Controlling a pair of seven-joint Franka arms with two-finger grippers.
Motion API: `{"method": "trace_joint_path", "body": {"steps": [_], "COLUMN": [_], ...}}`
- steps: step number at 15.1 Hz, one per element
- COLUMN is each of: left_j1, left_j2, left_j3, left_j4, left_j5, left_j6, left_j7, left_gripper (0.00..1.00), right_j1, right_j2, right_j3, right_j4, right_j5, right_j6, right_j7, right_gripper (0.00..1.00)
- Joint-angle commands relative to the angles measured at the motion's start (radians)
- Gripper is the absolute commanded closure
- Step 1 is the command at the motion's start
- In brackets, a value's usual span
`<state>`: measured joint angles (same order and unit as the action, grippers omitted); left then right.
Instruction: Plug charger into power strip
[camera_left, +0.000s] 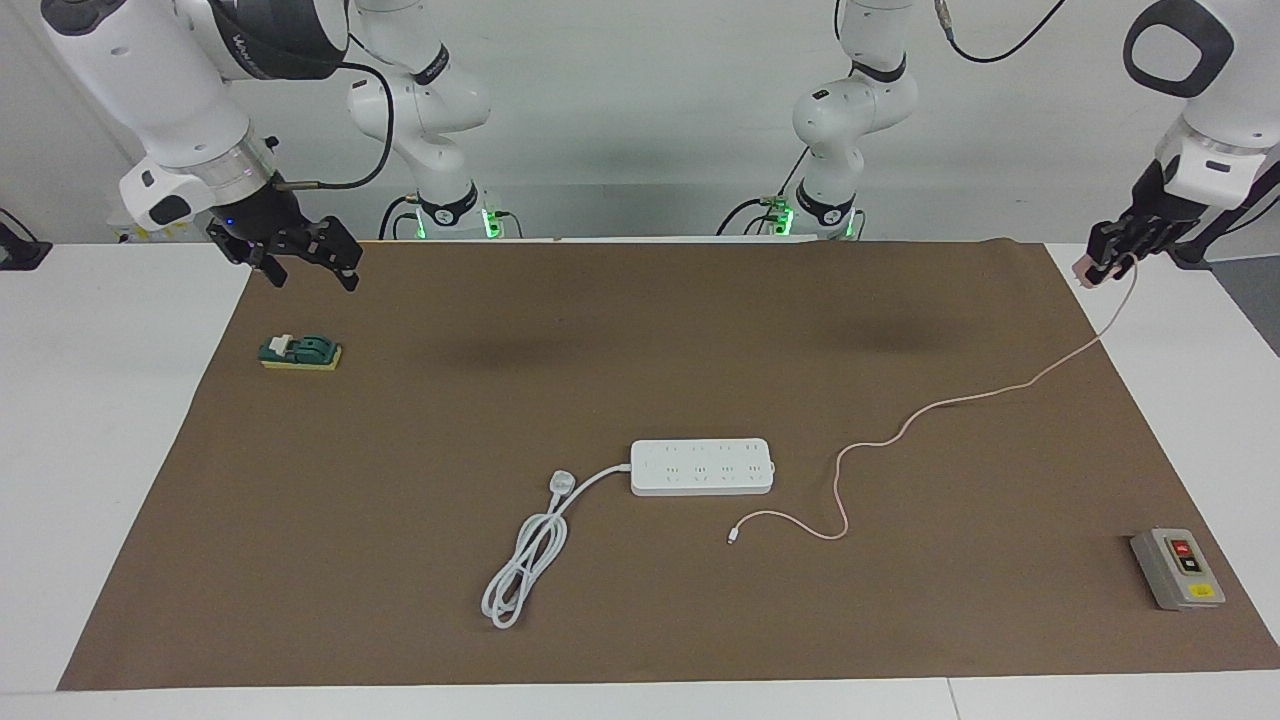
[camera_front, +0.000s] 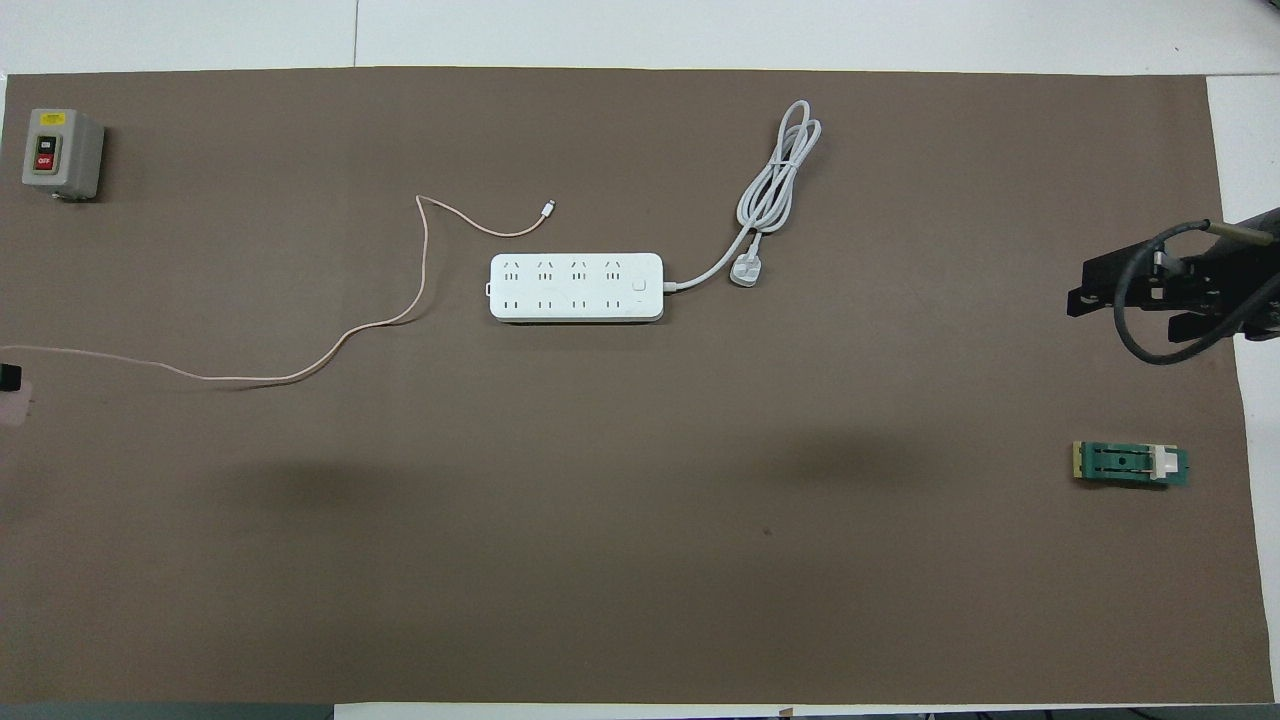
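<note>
The right gripper (camera_left: 305, 260) is hanging in the air over the edge of the brown mat (camera_left: 640, 620) at the right arm's end of the table, its jaws standing wide with nothing between them. Below it, the small green block on a yellow base (camera_left: 300, 352) is lying on the mat, nearer to the robots than the power strip (camera_left: 702, 467) and well apart from it.

The power strip is lying flat about mid-mat, unplugged. Its thick white cord (camera_left: 525, 565) is trailing toward the right arm's end and looping farther from the robots, with the white plug (camera_left: 563, 484) resting just beside the strip.

The charger's pink cable (camera_left: 940, 405) is running from the left arm's end toward the strip, and its tiny connector (camera_left: 733, 539) is lying on the mat near the strip, slightly farther from the robots, not touching it.

The grey box with red and black buttons (camera_left: 1178, 568) is sitting farther from the robots than the strip, toward the left arm's end.

The left gripper (camera_left: 1110, 250) is hanging over the mat's edge at that end, clamped on the pale-pink charger (camera_left: 1084, 273), well apart from the strip.
</note>
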<state>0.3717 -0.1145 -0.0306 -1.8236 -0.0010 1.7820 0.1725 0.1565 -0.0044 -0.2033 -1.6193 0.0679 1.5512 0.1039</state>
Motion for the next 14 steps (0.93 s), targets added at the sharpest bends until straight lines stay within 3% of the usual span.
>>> {"method": "trace_joint_path", "body": {"steps": [1, 6, 9, 11, 14], "left_j1": [0.111, 0.314, 0.343, 0.334, 0.222], "left_j2": [0.006, 0.051, 0.059, 0.049, 0.038], "left_j3": [0.001, 0.028, 0.038, 0.032, 0.011], "left_j4": [0.015, 0.141, 0.153, 0.144, 0.127], "left_j5": [0.015, 0.134, 0.251, 0.274, 0.270], "left_j6": [0.048, 0.065, 0.086, 0.076, -0.007], "left_j7": [0.083, 0.479, 0.626, 0.540, 0.166], "left_gripper": [1.00, 1.00, 1.00, 1.00, 1.00], "right_j1": [-0.015, -0.018, -0.020, -0.020, -0.020], "right_j2": [0.008, 0.009, 0.011, 0.009, 0.009], "right_j3": [0.005, 0.001, 0.001, -0.004, -0.011], "right_j4": [0.012, 0.004, 0.006, 0.006, 0.006], "right_j5": [-0.022, -0.022, -0.033, -0.033, -0.033], "right_j6": [-0.016, 0.029, 0.027, 0.012, 0.006], "right_j7": [-0.030, -0.073, -0.114, -0.136, -0.153], "right_gripper": [0.00, 0.00, 0.00, 0.00, 0.00]}}
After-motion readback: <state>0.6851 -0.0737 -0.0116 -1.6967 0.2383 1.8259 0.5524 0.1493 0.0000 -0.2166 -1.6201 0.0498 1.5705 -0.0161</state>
